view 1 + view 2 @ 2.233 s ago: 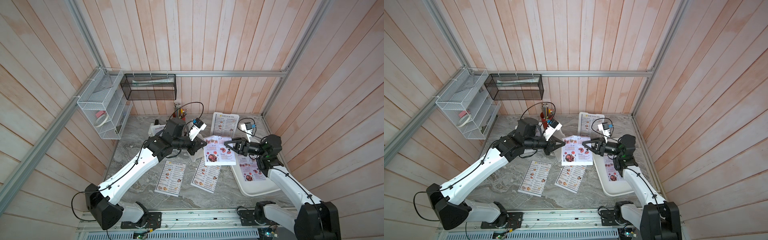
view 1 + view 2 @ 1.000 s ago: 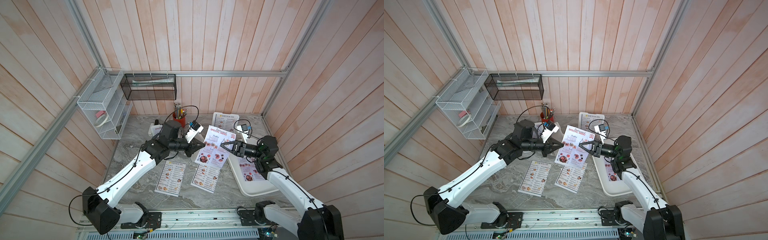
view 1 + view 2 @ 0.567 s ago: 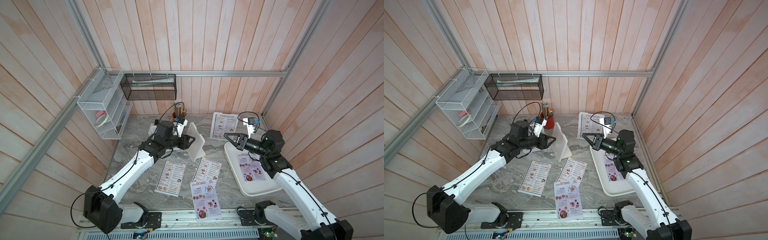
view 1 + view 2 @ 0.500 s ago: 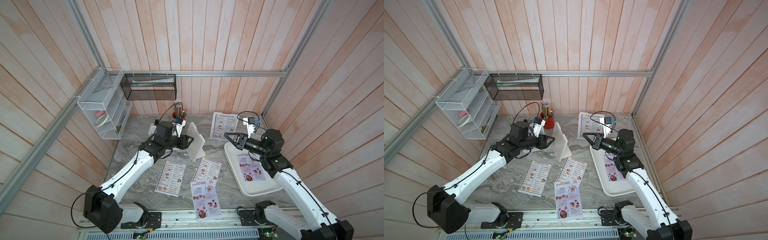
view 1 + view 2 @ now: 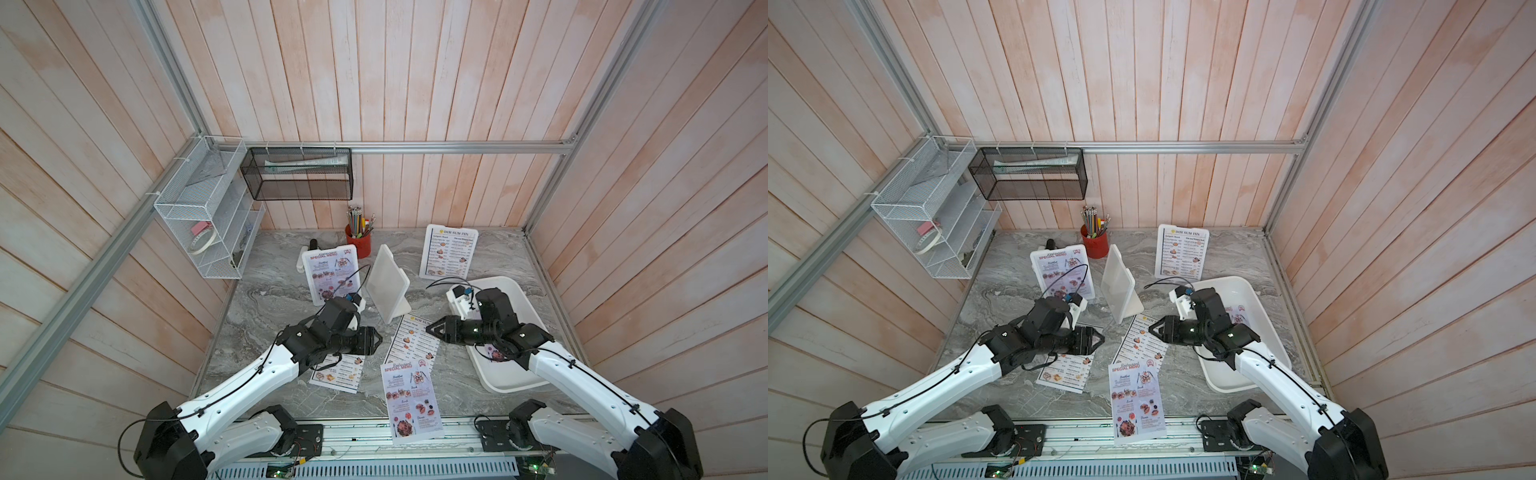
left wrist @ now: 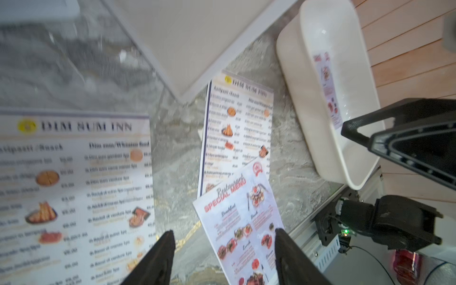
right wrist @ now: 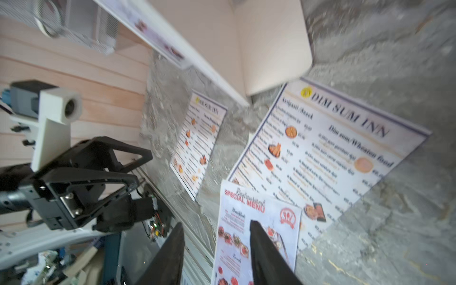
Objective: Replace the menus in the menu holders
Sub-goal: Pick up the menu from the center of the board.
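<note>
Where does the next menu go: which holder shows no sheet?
The middle holder, angled near the red pencil cup, shows blank white; the others display a SPECIAL MENU sheet and a DIM SUM INN sheet.

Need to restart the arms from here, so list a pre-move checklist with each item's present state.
1. Left gripper open, empty: ok.
2. Right gripper open, empty: ok.
3. Middle menu holder upright, no sheet showing: ok.
4. Loose DIM SUM INN sheet free to lift: not ok, SPECIAL MENU sheet overlaps its near end.
5. SPECIAL MENU sheet fully on table: not ok, overhangs the front edge.
6. Middle holder's slot facing the arms: cannot tell.
</note>
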`<state>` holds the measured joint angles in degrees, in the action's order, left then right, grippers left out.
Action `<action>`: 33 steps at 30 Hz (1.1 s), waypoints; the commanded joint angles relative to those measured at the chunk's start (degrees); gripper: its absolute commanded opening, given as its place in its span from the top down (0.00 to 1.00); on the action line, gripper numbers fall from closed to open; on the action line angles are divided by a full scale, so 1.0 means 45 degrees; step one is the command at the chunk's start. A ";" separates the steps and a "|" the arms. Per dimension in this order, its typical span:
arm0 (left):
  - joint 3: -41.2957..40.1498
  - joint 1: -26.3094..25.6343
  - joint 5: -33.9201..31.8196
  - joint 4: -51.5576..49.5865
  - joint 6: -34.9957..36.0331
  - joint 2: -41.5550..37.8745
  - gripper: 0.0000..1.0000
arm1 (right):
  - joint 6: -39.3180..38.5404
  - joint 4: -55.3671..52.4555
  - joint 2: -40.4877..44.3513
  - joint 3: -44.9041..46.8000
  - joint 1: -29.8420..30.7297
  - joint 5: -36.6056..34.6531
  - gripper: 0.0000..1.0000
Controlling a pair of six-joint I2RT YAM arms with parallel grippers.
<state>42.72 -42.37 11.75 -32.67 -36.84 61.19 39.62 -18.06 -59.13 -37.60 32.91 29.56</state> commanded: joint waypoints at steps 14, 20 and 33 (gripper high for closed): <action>-0.3688 -0.4364 0.2220 0.4563 -0.5166 0.2602 0.32 | 0.4198 -0.0473 -0.1051 0.3136 0.3200 -0.1852 0.37; -0.4148 -0.4762 0.2318 0.6036 -0.5885 0.3720 0.33 | 0.4461 0.0819 -0.2269 0.3768 0.3458 -0.1184 0.37; -0.4327 -0.4822 0.0887 0.5666 -0.6445 0.4145 0.33 | 0.5182 0.1704 -0.2276 0.4457 0.3591 -0.0947 0.38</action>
<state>25.67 -63.94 22.81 0.91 -65.10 77.49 61.54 -4.75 -67.92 -21.04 48.34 27.88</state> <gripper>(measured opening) 0.671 0.620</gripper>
